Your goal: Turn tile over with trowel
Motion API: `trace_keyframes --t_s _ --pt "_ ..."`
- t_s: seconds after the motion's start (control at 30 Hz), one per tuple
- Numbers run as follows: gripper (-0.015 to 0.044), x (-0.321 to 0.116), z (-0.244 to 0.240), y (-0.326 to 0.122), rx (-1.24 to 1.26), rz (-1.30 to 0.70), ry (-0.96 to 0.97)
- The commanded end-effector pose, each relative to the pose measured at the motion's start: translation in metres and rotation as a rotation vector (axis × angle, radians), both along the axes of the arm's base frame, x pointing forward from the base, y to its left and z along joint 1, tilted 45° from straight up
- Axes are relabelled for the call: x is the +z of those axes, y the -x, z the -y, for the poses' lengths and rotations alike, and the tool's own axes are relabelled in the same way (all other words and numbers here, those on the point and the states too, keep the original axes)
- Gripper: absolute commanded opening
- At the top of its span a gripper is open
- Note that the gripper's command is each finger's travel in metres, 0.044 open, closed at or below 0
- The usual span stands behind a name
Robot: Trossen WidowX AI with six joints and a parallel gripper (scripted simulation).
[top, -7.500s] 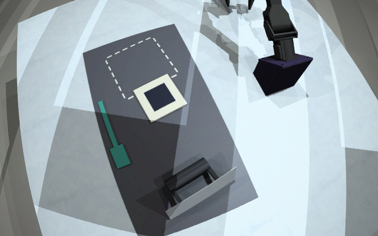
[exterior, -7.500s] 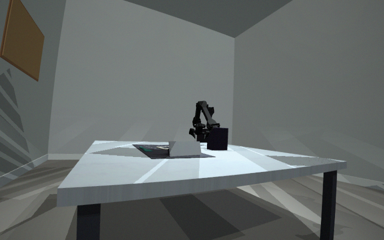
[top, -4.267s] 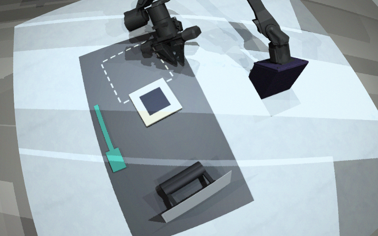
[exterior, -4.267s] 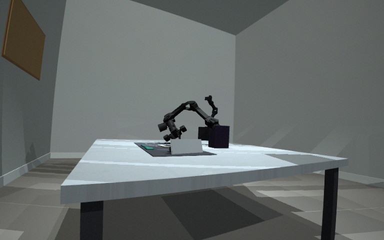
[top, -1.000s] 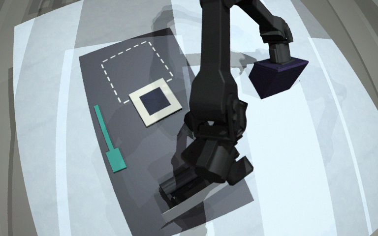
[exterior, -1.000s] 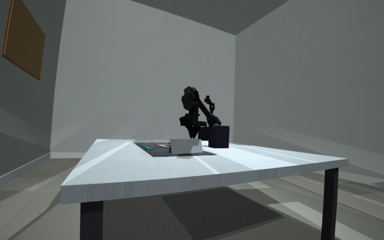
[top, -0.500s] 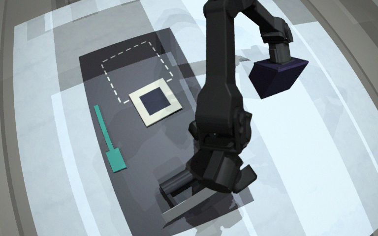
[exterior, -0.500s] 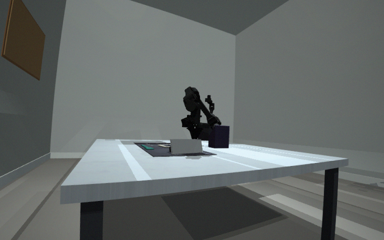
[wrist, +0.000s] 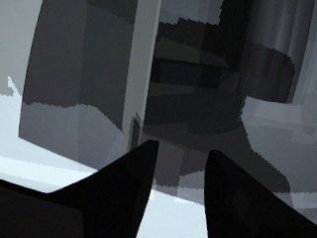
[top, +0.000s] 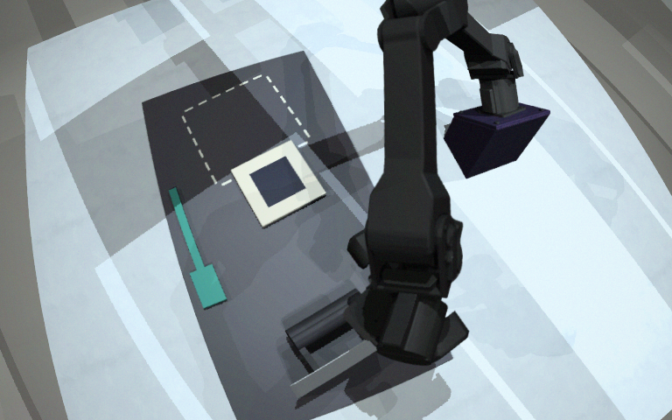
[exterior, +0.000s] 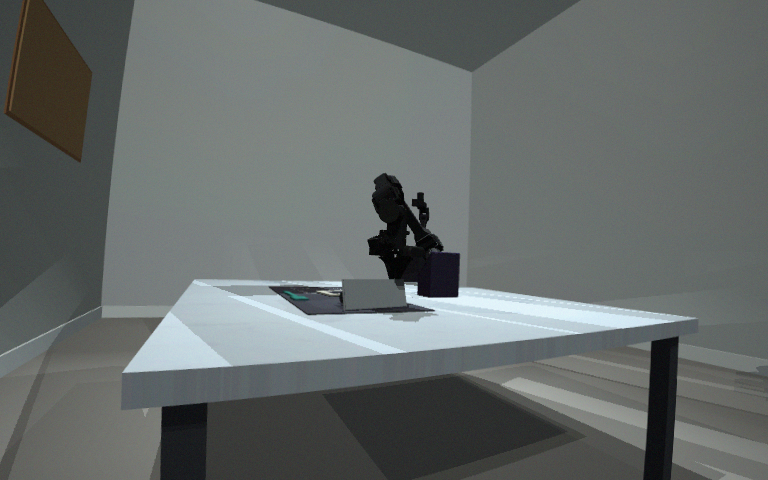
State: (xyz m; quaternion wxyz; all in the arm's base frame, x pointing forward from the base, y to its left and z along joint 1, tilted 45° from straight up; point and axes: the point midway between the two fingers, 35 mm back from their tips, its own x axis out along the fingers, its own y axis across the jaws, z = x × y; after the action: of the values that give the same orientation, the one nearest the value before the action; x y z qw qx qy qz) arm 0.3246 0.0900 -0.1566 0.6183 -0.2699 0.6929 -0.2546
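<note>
The teal trowel (top: 207,287) (exterior: 295,295) lies flat along the left part of the dark mat (top: 252,336) (exterior: 322,307), blade toward the near end. The cream tile (top: 272,180) lies flat, its dark square face up. It is mostly outside the dashed outline (top: 226,183), with its far edge over the outline's near line. My gripper (wrist: 182,155) shows in the wrist view with its fingertips a little apart and nothing between them. It is low over the near right part of the mat, away from trowel and tile. In the top view the arm hides its fingers.
A fixture with a grey panel (top: 332,364) (exterior: 373,294) (wrist: 141,64) and a dark roller (top: 322,319) (wrist: 272,50) stands on the mat's near end, close to my gripper. A purple block (top: 490,143) (exterior: 444,274) stands right of the mat, dark arm parts rising from it.
</note>
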Motion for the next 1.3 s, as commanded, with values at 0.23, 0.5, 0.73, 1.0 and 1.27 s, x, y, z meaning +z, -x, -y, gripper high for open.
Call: trace_keyframes --t_s 0.23,0.5,0.73,1.0,1.27 --pt "0.0100 -0.017 -0.012 0.004 -0.007 -0.006 0.000" --pt "0.0100 -0.026 -0.023 0.005 -0.007 -0.006 -0.001" --pt "0.0100 -0.035 -0.032 0.005 -0.007 -0.005 -0.002" --pt "0.0100 -0.044 -0.042 0.006 -0.007 -0.005 -0.003" --pt "0.0100 -0.055 -0.054 0.007 -0.007 -0.005 -0.004"
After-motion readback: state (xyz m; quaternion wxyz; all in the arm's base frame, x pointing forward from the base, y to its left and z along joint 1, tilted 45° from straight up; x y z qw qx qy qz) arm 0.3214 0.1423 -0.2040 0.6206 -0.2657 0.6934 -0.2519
